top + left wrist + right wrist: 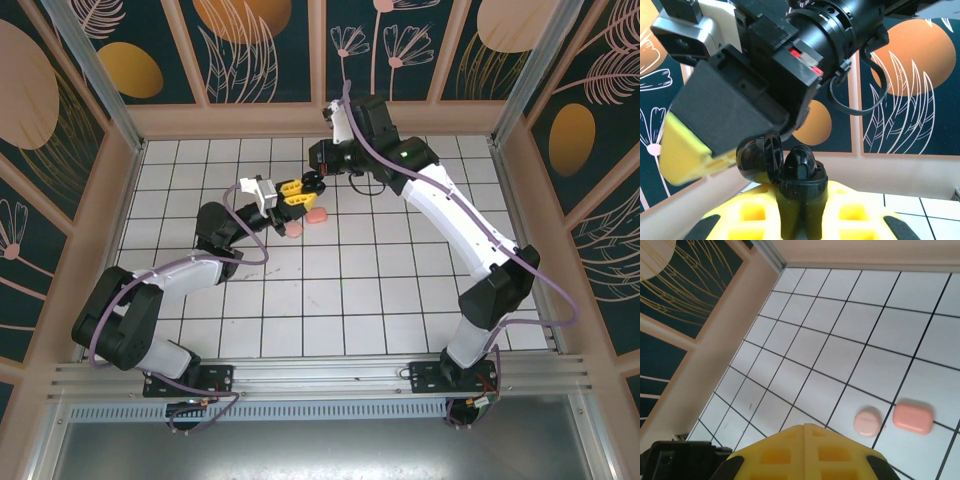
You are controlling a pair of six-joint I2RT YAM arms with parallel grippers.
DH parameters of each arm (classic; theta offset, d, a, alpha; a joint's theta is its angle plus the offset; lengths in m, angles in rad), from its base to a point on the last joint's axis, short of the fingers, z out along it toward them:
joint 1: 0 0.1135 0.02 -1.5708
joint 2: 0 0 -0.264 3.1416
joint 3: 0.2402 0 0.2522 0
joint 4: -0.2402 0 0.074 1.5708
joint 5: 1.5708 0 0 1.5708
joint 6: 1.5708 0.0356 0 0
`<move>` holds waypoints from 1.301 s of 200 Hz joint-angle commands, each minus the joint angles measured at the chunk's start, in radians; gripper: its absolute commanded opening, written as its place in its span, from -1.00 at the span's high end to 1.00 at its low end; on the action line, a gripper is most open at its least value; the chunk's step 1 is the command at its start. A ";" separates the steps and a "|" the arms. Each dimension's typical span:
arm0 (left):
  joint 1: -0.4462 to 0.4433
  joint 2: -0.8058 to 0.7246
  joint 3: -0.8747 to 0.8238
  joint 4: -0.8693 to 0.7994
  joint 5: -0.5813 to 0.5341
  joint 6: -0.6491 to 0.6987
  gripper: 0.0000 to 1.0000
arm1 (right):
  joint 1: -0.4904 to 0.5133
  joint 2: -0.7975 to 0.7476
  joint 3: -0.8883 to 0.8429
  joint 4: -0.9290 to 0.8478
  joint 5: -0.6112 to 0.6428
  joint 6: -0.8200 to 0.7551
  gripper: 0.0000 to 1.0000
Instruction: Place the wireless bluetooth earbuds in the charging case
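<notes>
Far of centre high above the tiled surface, the left tool is clamped around a black case. The case is held upright between the yellow fingers, with its lid hinged open to the left. A glossy black shape is seen in the case's mouth, but whether that is a seated earbud or the socket itself cannot be told.

The right tool is just to the right of and above the case. It is brought close over the case, and its fingers are pressed fully together. Nothing is seen between the fingers, so whether an earbud is pinched there cannot be told.

Further right in the right wrist view, a round pink case and an oblong pink case lie flat on the tiles. They are just beside each other, apart, and both closed.

Several faults are judged possible. The right tool's bulky body is very near the lid, so the lid could be knocked shut or bent back. If an earbud is carried, it could be brought down off-line with its socket. Released there, it would be lost onto the tiles. A downward push could also twist the case in the left tool's grip.
</notes>
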 commanded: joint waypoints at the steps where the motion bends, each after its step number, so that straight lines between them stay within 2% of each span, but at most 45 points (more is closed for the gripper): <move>1: -0.005 0.015 0.036 -0.001 -0.001 0.019 1.00 | 0.033 -0.035 0.006 -0.075 -0.031 -0.038 0.98; 63: -0.005 0.024 0.050 -0.006 -0.032 -0.014 1.00 | 0.063 -0.179 -0.199 -0.042 0.002 0.008 1.00; 83: -0.005 0.025 0.047 -0.004 -0.044 -0.035 1.00 | 0.040 -0.221 -0.236 -0.002 0.033 0.046 1.00; 101: -0.005 0.024 0.042 -0.032 -0.065 -0.067 1.00 | -0.008 -0.281 -0.282 0.053 0.111 0.113 0.97; 126: -0.005 0.043 0.050 -0.153 -0.111 -0.178 1.00 | -0.091 -0.391 -0.432 0.157 0.172 0.200 0.78; 141: -0.005 0.078 0.068 -0.264 -0.131 -0.262 1.00 | -0.095 -0.433 -0.519 0.189 0.206 0.218 0.67; 160: -0.009 0.135 0.066 -0.343 -0.131 -0.373 1.00 | -0.095 -0.458 -0.609 0.205 0.247 0.225 0.65; 207: -0.031 0.283 -0.011 -0.271 -0.124 -0.575 1.00 | -0.095 -0.472 -0.746 0.262 0.282 0.251 0.63; 260: -0.033 0.437 0.060 -0.453 -0.152 -0.626 1.00 | -0.094 -0.426 -0.750 0.285 0.293 0.254 0.60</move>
